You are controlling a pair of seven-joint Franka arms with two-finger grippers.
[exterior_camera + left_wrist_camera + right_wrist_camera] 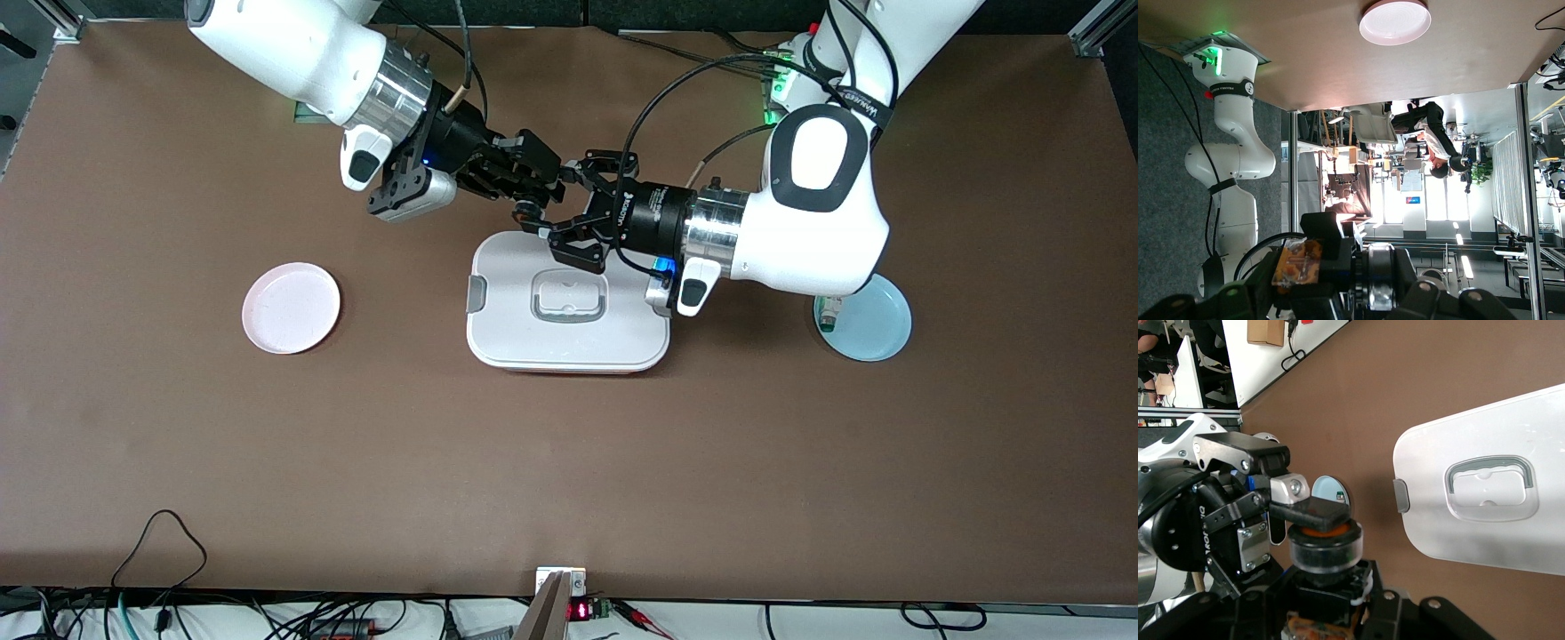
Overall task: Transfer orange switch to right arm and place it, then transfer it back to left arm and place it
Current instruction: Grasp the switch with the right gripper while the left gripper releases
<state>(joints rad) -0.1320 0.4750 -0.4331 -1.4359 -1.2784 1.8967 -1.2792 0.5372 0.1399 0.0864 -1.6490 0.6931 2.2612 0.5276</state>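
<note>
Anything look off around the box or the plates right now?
Nothing stands out. The box sits flat, lid on, and both plates, pink and blue, lie flat. Over its edge nearest the arms, both claws, right and left, meet at the orange switch.

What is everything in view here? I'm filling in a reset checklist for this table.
Tiny black push-button with orange face (orange switch): one, held in the air just past the box's edge toward the robots' bases.
Large white plastic box: one, mid-table, lid on.
Round pink plate: one, toward the right arm's end.
Round light-blue plate: one, toward the left arm's end.
Small white-and-green component: one, on the blue plate.
Brown table: one.
Right gripper: black, shut on the switch.
Left gripper: black, also gripping the switch.
</note>
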